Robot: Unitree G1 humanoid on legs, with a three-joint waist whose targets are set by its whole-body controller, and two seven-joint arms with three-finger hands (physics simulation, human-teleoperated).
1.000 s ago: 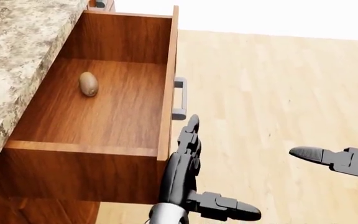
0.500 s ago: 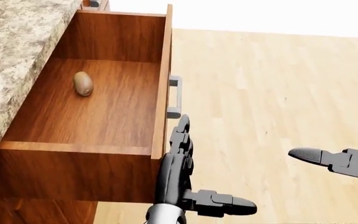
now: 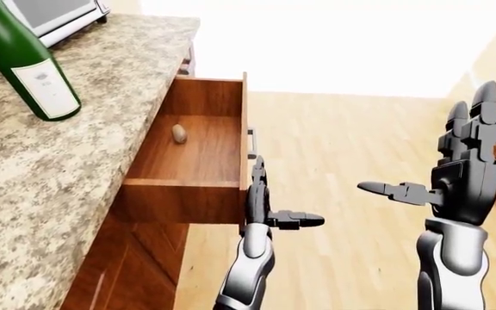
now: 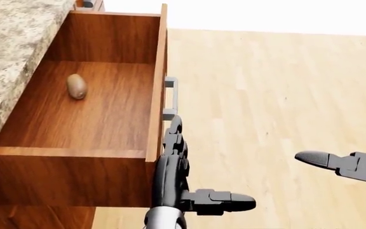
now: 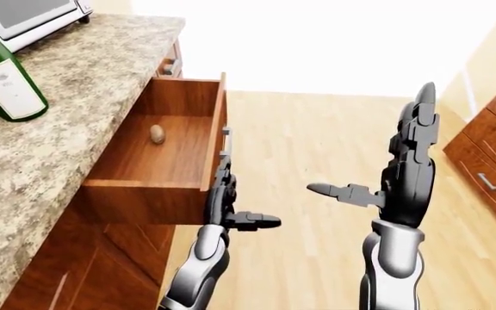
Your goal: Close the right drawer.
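The right drawer [image 4: 88,124] stands pulled out from under the granite counter [image 3: 76,161], with a small brown potato-like thing [image 4: 76,86] on its floor. Its metal handle [image 4: 170,98] sits on the outer face of the front panel [image 4: 158,71]. My left hand [image 4: 195,167] is open, its fingers [image 4: 172,138] flat along the front panel just below the handle and its thumb pointing right. My right hand [image 3: 437,161] is open and empty, raised over the floor at the right, apart from the drawer.
A green wine bottle [image 3: 24,61] and a toaster oven [image 3: 58,13] stand on the counter at upper left. More wooden drawers [image 5: 489,148] line the right edge. Light wood floor [image 4: 272,95] spreads to the right of the drawer.
In the head view the drawer, counter and potato have shifted a little left, and my left hand has moved left with the drawer front. The right hand has kept its place.
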